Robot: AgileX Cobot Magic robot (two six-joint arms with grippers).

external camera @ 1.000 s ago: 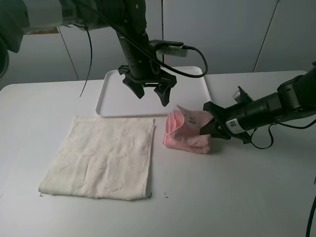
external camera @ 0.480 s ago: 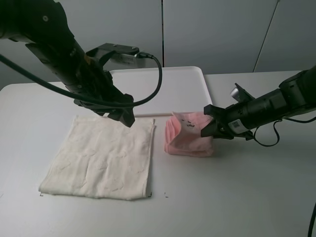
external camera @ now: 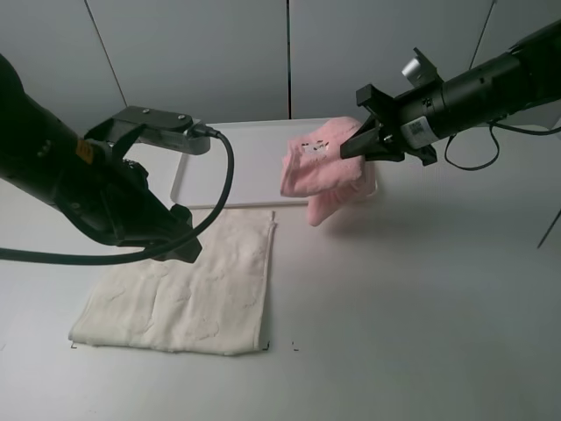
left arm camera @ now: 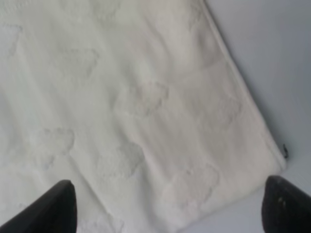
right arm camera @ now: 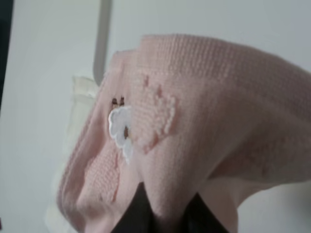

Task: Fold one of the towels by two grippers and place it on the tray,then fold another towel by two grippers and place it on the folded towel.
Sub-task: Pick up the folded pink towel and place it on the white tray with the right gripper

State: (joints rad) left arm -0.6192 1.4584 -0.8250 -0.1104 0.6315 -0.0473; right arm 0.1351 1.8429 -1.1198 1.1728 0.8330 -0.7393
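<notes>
We record two black arms. Left arm [external camera: 61, 175]: grey camera block [external camera: 156, 119], thick black cable [external camera: 229, 171] looping off it, small orange mark [external camera: 83, 151]. Right arm [external camera: 491, 79]: white printed label [external camera: 415, 132], silver knob [external camera: 419, 68] at its 12 o'clock, black right claw [external camera: 359, 145].

Soft even overhead light, faint shadows on white surface, both wrist views blurred

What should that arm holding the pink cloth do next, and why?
Probably move it over the tray and lower it: the right pincer is shut on the folded pink towel, which hangs in the air by the tray's right edge, not yet resting on it.
</notes>
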